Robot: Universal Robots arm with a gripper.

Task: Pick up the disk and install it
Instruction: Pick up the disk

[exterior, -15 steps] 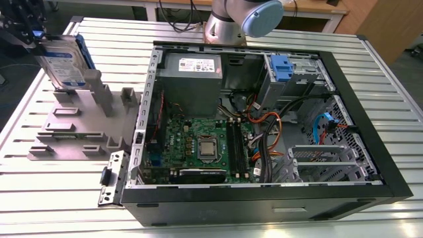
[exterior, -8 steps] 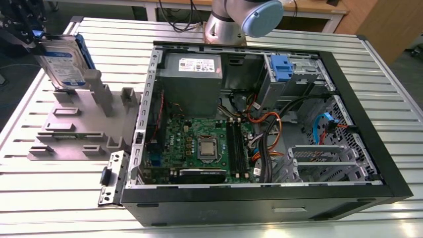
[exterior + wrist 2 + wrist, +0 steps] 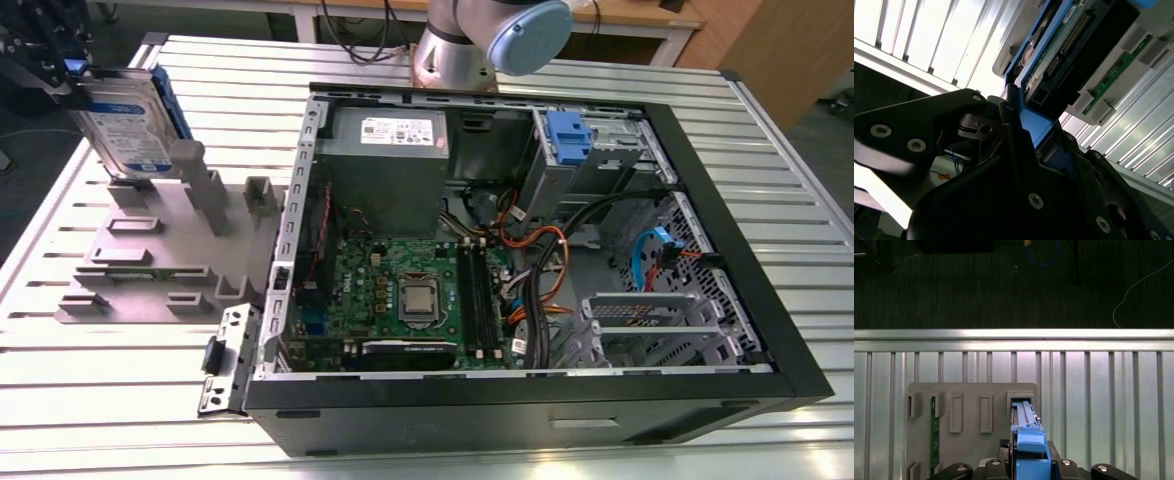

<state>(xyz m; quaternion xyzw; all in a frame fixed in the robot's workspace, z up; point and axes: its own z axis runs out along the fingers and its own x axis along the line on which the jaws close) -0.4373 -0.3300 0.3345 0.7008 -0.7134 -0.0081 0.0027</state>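
No legible print, seemingly, on the label of the disk (image 3: 127, 130) or of the power-supply box (image 3: 387, 140).

Silver arm (image 3: 451, 55) with pale blue joint cap (image 3: 530, 35); black end effector (image 3: 1031, 125) studded with silver screws (image 3: 1035, 200).

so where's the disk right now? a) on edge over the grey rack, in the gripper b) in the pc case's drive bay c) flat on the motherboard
a: the disk stands on edge over the grey rack at the exterior view's left, its blue carrier clamped in the gripper.
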